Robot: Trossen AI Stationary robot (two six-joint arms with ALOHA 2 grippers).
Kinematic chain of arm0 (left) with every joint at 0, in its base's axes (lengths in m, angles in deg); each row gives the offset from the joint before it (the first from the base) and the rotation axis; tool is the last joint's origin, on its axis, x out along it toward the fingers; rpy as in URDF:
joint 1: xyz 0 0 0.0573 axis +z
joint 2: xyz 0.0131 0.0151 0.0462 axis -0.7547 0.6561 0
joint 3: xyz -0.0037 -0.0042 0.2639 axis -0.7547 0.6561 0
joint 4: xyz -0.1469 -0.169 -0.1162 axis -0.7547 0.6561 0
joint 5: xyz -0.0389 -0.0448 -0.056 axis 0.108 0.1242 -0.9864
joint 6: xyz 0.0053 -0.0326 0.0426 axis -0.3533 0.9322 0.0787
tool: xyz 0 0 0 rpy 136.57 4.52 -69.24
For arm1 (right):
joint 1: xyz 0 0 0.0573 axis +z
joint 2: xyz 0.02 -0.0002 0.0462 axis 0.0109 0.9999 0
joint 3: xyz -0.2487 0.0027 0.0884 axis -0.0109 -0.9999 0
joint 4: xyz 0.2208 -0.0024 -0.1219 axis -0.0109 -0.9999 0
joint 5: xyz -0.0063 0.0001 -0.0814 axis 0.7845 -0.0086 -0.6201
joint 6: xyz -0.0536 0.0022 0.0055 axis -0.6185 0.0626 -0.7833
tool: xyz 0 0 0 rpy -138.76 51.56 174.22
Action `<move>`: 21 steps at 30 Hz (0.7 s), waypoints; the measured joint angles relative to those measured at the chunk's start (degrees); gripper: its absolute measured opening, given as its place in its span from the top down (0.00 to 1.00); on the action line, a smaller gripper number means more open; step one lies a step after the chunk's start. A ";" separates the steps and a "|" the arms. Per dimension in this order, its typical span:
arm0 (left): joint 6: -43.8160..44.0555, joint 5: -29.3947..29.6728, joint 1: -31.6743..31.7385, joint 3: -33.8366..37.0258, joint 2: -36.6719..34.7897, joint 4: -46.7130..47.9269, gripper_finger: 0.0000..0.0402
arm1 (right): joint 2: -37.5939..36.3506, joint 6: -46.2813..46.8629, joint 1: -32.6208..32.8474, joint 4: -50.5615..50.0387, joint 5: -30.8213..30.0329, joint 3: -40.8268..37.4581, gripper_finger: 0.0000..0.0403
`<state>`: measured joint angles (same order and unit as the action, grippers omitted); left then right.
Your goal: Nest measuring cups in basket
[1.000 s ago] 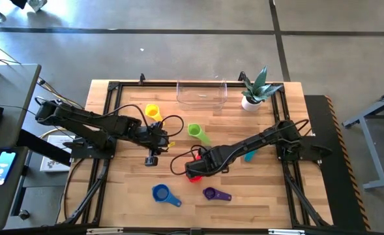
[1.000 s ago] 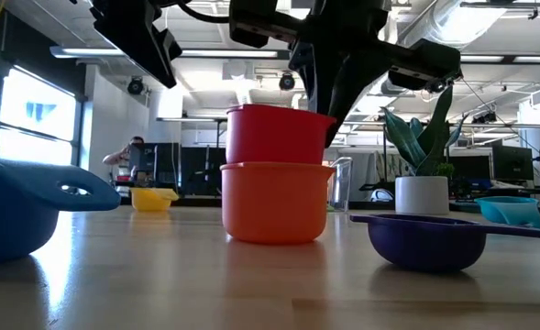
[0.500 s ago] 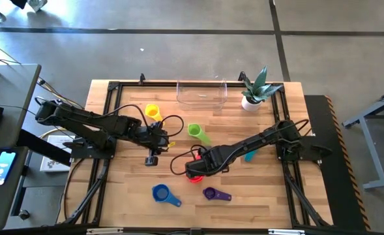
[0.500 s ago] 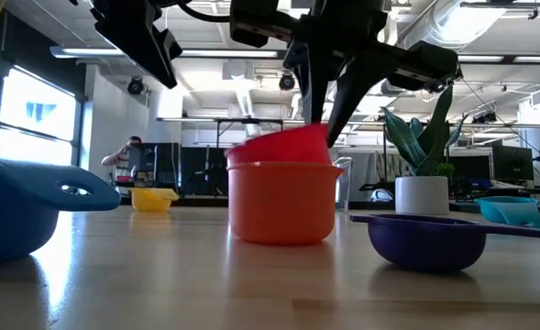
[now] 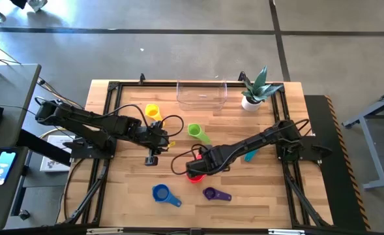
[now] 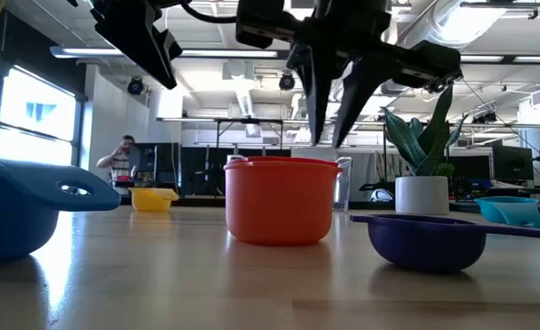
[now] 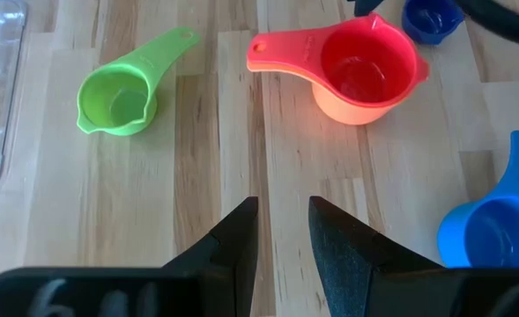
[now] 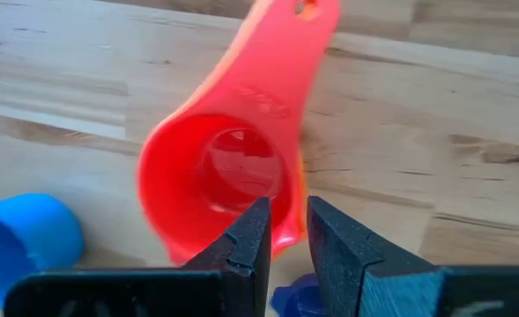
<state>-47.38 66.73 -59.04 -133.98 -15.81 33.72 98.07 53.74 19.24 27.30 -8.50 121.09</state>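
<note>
Your right gripper (image 5: 193,171) hangs just above the red cup (image 8: 228,180), its two fingers (image 8: 241,242) apart with a narrow gap and holding nothing. That red cup sits nested inside the orange cup (image 6: 279,200), only its rim showing above the orange one in the low view, and the pair stands on the table (image 5: 130,189) a little toward the near edge from the middle.

Just beyond them toward the near edge you have the purple cup (image 5: 211,193), and beside it, toward the near left corner, the blue cup (image 5: 161,193). The green cup (image 5: 195,131) lies near the table's centre, on the far side of the nested pair. The light blue cup (image 5: 248,156) rests toward the right edge, partly under the right arm. The yellow cup (image 5: 152,111) sits toward the far left.

The basket (image 5: 201,93) stands at the far edge, and the potted plant (image 5: 253,91) is just beside it toward the far right corner.

Your left gripper (image 5: 151,155) hovers left of centre, fingers (image 7: 233,246) slightly parted and holding nothing.
</note>
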 joint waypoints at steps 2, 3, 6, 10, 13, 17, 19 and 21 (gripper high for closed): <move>-0.02 0.00 -0.02 0.00 0.00 -0.02 0.77 | 0.00 0.07 -0.12 -1.72 -0.03 0.00 0.83; -0.04 0.00 -0.02 0.00 -0.01 -0.02 0.77 | 0.00 0.09 -0.28 -2.90 -0.21 0.00 0.83; -0.04 0.00 -0.02 0.00 -0.02 -0.02 0.77 | 0.02 -0.09 -1.11 -5.87 -0.55 -0.10 0.83; -0.04 0.04 0.00 0.00 -0.01 -0.02 0.77 | 0.15 -0.64 -2.52 -2.65 -1.49 -3.14 0.83; -0.04 0.04 0.00 0.00 -0.01 -0.02 0.77 | 0.15 -1.40 -3.03 1.22 -1.05 -5.20 0.83; -0.05 0.07 0.00 -0.02 -0.02 -0.02 0.77 | 0.15 -1.60 -3.77 2.68 -0.31 -7.18 0.83; -0.04 0.09 0.00 -0.02 -0.02 -0.02 0.77 | 0.15 -1.62 -4.09 3.04 -0.15 -8.08 0.83; -0.04 0.09 0.00 -0.02 0.00 -0.02 0.77 | 0.17 -1.87 -4.26 4.16 -0.24 -8.51 0.83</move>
<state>-47.43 66.82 -59.04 -134.00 -15.81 33.70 98.25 51.87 14.98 31.46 -8.74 112.58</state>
